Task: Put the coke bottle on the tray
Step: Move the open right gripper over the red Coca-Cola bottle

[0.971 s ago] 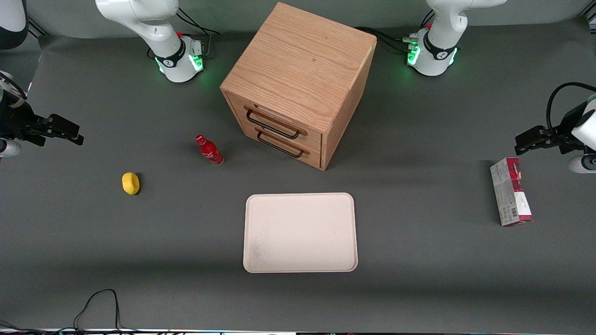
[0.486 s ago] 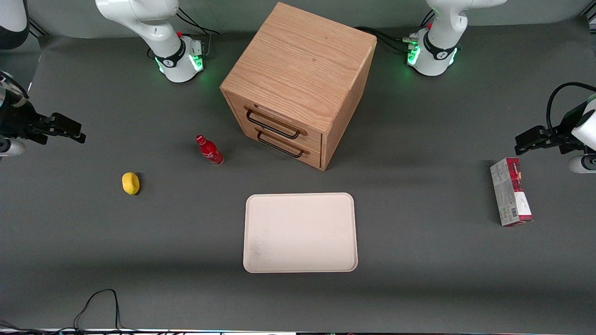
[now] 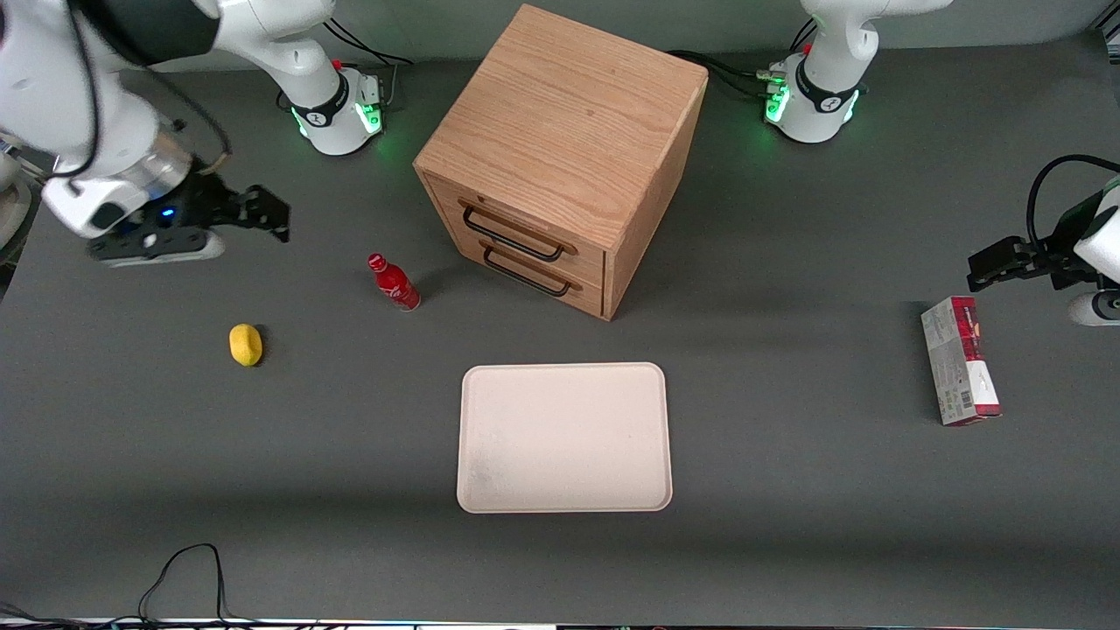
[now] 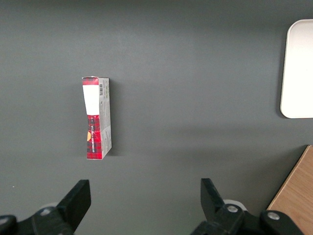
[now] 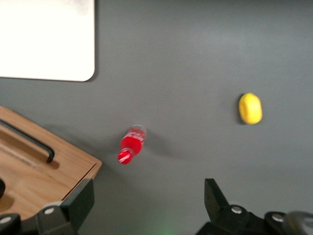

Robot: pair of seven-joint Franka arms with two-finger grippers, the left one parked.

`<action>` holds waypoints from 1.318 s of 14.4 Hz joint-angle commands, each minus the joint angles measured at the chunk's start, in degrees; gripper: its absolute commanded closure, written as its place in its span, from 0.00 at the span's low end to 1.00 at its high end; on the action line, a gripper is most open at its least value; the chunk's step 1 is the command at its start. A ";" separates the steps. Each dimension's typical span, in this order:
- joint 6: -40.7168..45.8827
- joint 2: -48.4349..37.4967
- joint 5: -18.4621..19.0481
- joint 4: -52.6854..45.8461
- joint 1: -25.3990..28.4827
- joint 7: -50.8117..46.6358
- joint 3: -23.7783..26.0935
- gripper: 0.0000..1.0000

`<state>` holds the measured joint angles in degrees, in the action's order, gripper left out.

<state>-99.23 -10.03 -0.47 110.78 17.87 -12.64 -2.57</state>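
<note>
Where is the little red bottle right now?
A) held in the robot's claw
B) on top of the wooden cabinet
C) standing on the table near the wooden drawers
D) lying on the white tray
C: the bottle stands on the table by the drawer cabinet, off the tray, while the open gripper hangs apart from it.

A matt dark table [image 3: 787, 542] is seen beneath an oak-grained wooden cabinet [image 3: 560, 114], a glossy red coke bottle [image 3: 394, 283], and a smooth cream tray [image 3: 564, 437], while the gripper [image 3: 278, 219] hangs open above the table.

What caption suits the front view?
Open claw in the air near upright coke bottle; tray bare, nearer the camera.
</note>
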 commanded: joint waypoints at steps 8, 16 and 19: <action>-8.07 -9.31 -0.15 16.83 10.61 -6.34 -0.51 0.00; -14.12 -4.84 0.64 20.79 9.73 -6.60 -1.12 0.00; -21.94 -2.90 0.64 25.35 9.56 -6.78 -1.21 0.00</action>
<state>-116.56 -14.22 -0.35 133.51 27.50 -18.15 -3.54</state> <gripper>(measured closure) 0.000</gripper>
